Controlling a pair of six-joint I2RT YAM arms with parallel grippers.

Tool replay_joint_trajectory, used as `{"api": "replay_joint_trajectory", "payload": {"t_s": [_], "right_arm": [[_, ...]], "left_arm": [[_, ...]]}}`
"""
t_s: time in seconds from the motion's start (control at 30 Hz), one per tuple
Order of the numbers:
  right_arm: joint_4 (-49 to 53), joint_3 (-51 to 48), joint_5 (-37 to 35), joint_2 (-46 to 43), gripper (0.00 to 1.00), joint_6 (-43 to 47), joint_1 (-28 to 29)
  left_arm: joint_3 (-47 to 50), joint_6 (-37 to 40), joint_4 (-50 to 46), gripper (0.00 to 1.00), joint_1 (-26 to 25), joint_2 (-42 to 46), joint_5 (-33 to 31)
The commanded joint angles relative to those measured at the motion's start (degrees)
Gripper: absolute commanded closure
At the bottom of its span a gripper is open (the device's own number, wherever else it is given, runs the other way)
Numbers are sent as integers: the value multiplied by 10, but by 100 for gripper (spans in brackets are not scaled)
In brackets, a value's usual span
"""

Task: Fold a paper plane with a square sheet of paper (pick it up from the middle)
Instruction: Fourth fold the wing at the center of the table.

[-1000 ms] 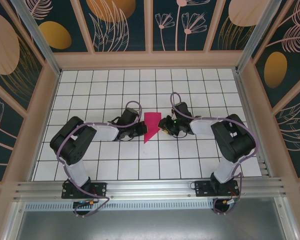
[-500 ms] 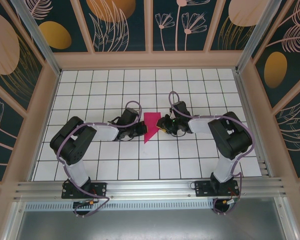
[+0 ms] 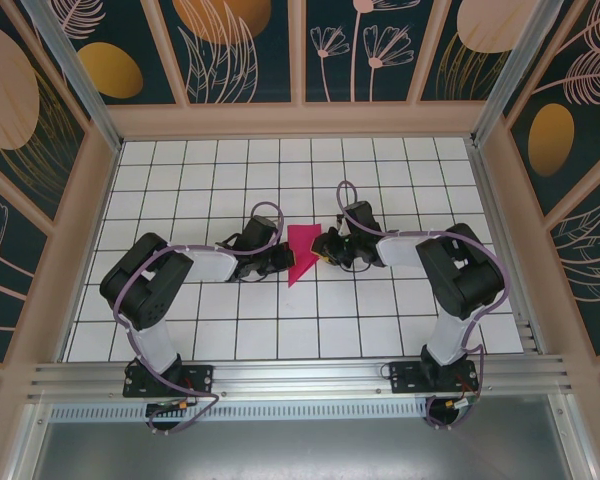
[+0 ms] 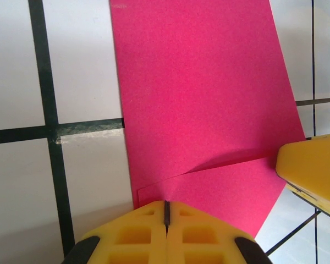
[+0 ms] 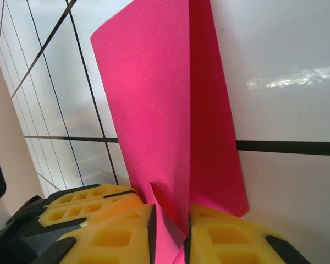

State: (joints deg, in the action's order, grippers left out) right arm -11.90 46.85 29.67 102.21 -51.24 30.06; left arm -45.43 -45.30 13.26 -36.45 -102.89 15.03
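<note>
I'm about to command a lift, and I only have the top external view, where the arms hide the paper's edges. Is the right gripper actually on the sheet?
Observer: In the right wrist view, an edge of the sheet stands up in the narrow gap of the right gripper. I can't tell whether it's clamped.
Operator: And the left gripper?
Observer: The left gripper is shut, with its tips at the sheet's near edge.
Operator: Any fold there?
Observer: Yes, a folded-over flap lies just ahead of those tips.
</note>
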Motion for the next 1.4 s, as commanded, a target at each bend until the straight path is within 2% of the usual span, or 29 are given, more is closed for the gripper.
{"api": "replay_joint_trajectory", "payload": {"t_s": [0.0, 0.13, 0.23, 0.4, 0.53, 0.8, 1.07, 1.23, 1.3, 1.37], "right_arm": [[-27, 4, 25, 15, 83, 10, -4], [-34, 3, 15, 10, 100, 1, -4], [-25, -2, -11, -14, 100, -7, -4], [29, -2, -88, -85, 100, -17, 2], [65, 3, -138, -133, 100, -39, 10], [83, 9, -215, -154, 100, -137, 41], [96, 31, -237, -114, 100, -216, 55], [125, 55, -242, -93, 100, -239, 61], [133, 60, -240, -86, 100, -247, 60], [137, 64, -236, -80, 100, -256, 61]], "left_arm": [[5, 8, -32, 98, 0, 7, -24], [-7, 22, -40, 94, 1, 28, -21], [-15, 36, -44, 89, 1, 68, -24], [-11, 78, -46, 71, 0, 140, -50], [7, 112, -19, 61, 1, 194, -65], [51, 196, 60, 41, 0, 211, -26], [124, 333, 199, 38, 0, 195, 25], [111, 386, 197, 41, 0, 150, 25], [105, 410, 201, 46, 0, 128, 35], [116, 429, 235, 46, -3, 119, 40]]}}
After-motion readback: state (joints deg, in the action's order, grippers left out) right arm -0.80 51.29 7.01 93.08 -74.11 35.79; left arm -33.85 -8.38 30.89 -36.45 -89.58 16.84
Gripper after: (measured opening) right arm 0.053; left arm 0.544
